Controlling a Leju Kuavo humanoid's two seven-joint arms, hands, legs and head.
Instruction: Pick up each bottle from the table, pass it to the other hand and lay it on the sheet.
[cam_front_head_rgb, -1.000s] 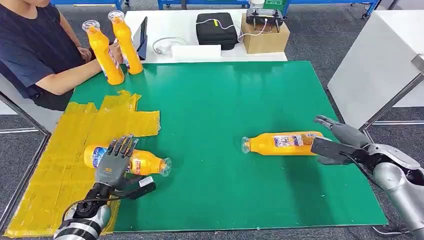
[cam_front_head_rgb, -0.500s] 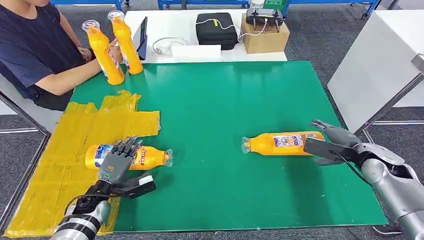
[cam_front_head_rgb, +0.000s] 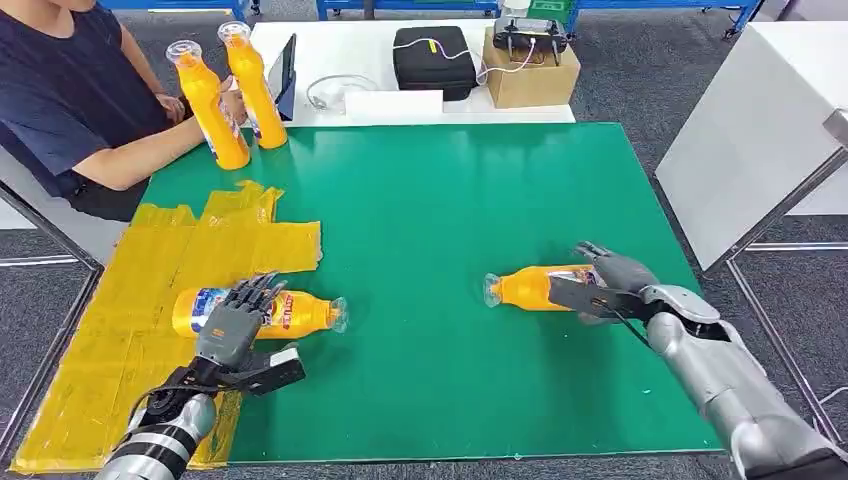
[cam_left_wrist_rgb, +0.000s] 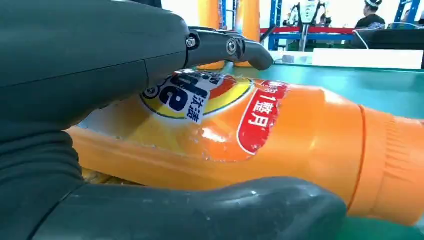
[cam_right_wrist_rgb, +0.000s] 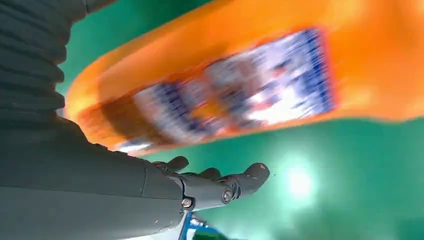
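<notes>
Broad bare green mat (cam_front_head_rgb: 430, 200) between two lying bottles; upright bottles (cam_front_head_rgb: 228, 95) at far-left corner.

Far beyond my left hand (cam_front_head_rgb: 232, 325), at the table's far corner, I see a person (cam_front_head_rgb: 60, 100) in a dark shirt sitting. Further out from that hand a white table (cam_front_head_rgb: 460, 110) carries a dark tablet (cam_front_head_rgb: 282, 72) propped on edge, a coiled white cable (cam_front_head_rgb: 325, 90) and a flat white box (cam_front_head_rgb: 393, 103). Well beyond my right hand (cam_front_head_rgb: 605, 285), on the same white table, a black case (cam_front_head_rgb: 432, 58) sits just beside a cardboard box (cam_front_head_rgb: 530, 72) with a dark device (cam_front_head_rgb: 528, 32) on top. Out to that hand's right stands a white cabinet (cam_front_head_rgb: 760, 120) on grey floor (cam_front_head_rgb: 640, 70).
</notes>
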